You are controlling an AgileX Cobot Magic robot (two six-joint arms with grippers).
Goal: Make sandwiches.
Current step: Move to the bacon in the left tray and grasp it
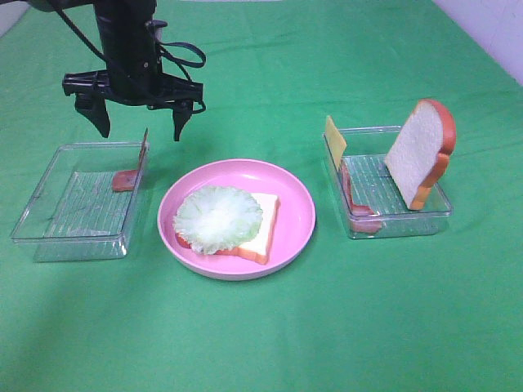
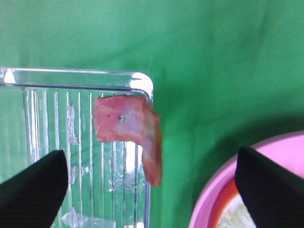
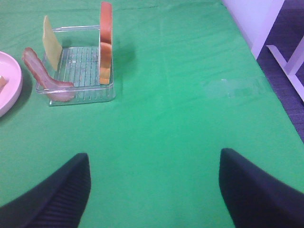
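Left tool [image 1: 140, 131]: jaws spread wide, holding nothing, hovering above the far right corner of the left tray [image 1: 49, 214]
Right tool [image 3: 152, 190]: jaws wide apart, empty, over the green table [image 3: 190, 118], well apart from the right tray [image 3: 80, 97]
Bacon strip [image 2: 126, 126]: in the left tray, bent against the wall nearest the plate [image 1: 298, 214]
Plate: between the 2 trays, carrying 1 bread slice [image 1: 266, 222] with lettuce [image 1: 217, 219] on top
Right tray: cheese [image 1: 334, 140] leaning at its far corner, second bacon strip [image 1: 353, 200] along the plate-side wall, upright bread slice [image 1: 417, 151] standing inside
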